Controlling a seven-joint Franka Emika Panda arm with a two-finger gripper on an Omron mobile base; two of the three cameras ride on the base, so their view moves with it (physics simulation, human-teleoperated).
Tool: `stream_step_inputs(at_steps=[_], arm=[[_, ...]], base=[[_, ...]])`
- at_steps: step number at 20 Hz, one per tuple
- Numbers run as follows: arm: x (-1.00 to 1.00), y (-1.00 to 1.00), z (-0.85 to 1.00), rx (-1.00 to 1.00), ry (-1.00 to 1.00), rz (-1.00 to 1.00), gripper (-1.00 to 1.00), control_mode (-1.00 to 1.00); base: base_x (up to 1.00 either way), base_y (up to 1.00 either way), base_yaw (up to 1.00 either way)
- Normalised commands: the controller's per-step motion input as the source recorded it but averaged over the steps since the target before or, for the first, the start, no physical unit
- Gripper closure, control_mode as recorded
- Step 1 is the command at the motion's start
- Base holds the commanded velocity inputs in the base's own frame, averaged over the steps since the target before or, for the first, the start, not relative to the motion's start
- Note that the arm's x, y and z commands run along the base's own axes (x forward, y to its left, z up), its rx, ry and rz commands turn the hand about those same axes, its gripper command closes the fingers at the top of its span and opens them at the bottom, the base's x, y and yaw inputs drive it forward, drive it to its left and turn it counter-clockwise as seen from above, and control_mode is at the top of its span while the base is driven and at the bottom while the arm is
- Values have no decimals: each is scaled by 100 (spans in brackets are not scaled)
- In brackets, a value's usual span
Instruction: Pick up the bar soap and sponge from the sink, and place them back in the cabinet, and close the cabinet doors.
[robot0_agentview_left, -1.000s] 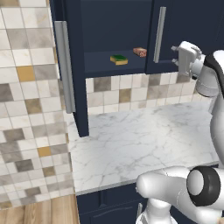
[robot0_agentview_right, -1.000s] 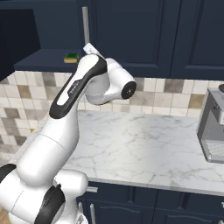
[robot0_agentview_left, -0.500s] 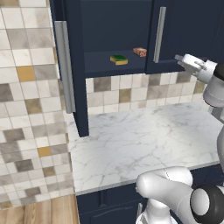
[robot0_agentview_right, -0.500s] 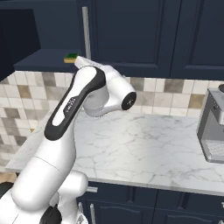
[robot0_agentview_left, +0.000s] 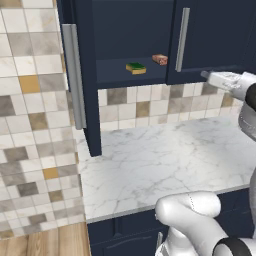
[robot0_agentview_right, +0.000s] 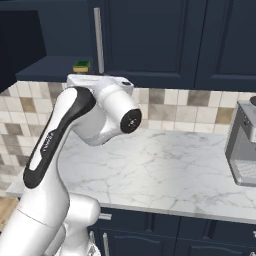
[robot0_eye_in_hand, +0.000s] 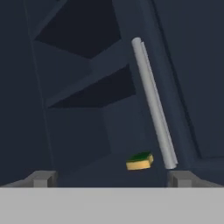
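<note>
Sponge (robot0_agentview_left: 135, 68) and bar soap (robot0_agentview_left: 160, 59): shelved in cabinet (robot0_agentview_left: 130, 75). Tool (robot0_eye_in_hand: 111, 178): fingers apart, empty. Advice: press left door (robot0_agentview_left: 215, 35) beside handle (robot0_agentview_left: 182, 39); swing shut squarely.

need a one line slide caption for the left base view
Sponge and bar soap on the shelf of the navy cabinet, left door open, above a marble counter.
</note>
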Motion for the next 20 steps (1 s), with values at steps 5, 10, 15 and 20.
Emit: stream_step_inputs(at_steps=[5, 10, 15, 20], arm=[[-72, 33, 33, -15, -1, -17, -100, -100], [-80, 28, 17, -18, -1, -15, -100, -100], [-70, 27, 1, -25, -6, -12, -100, -100], [-49, 20, 0, -22, -7, -6, -100, -100]], base=[[0, 0, 0], [0, 0, 0], [0, 0, 0], [0, 0, 0]])
